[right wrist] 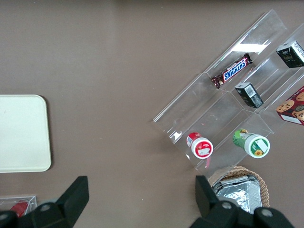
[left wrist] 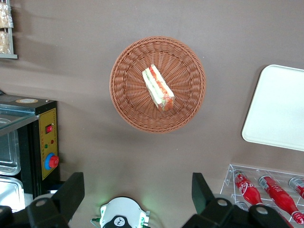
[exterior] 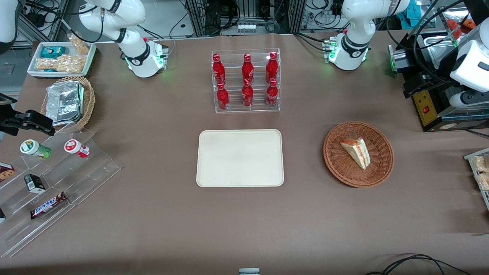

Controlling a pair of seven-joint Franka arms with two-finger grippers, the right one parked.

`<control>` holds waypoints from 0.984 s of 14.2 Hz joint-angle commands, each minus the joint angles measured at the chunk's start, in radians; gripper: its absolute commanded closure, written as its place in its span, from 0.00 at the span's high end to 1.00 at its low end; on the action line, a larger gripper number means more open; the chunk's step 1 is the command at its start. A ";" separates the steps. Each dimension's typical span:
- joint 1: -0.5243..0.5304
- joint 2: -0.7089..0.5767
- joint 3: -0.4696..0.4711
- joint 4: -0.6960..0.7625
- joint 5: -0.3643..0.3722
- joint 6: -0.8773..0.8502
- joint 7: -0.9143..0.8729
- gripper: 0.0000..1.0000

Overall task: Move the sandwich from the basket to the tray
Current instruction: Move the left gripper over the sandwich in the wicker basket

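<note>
The sandwich (exterior: 356, 152) lies on its side in the middle of the basket (exterior: 338, 168), at the right of the front frame, its point turned toward the front camera and its striped filling edge showing. Nothing else is in the basket, so a grasp from above looks unhindered. The tray (exterior: 240, 158) sits flat in the centre of the front frame, well apart from the basket and bare, which makes it a ready landing place; the carry between them looks like a short sideways pass over bare worktop (exterior: 298, 214). A clear rack of red bottles (exterior: 246, 80) stands above the tray in the frame, farther from the camera, and seems clear of that path. The claw (left wrist: 137, 190) hangs high over the worktop with its fingers (left wrist: 71, 190) spread wide and nothing between them; in the wrist view the basket and sandwich are framed between the fingertips, which suggests the arm is poised to look the scene over before descending. It has not yet begun to close in on the sandwich. Judging by the wedge shape and the slippery wrap, gripping across the flat bread faces would likely hold better than pinching the tapered tip.
</note>
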 commanded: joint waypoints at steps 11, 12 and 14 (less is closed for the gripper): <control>-0.002 0.149 0.000 -0.046 -0.023 0.010 -0.120 1.00; 0.000 0.177 0.001 -0.055 -0.045 0.042 -0.162 1.00; -0.003 0.180 0.000 -0.170 -0.050 0.189 -0.231 1.00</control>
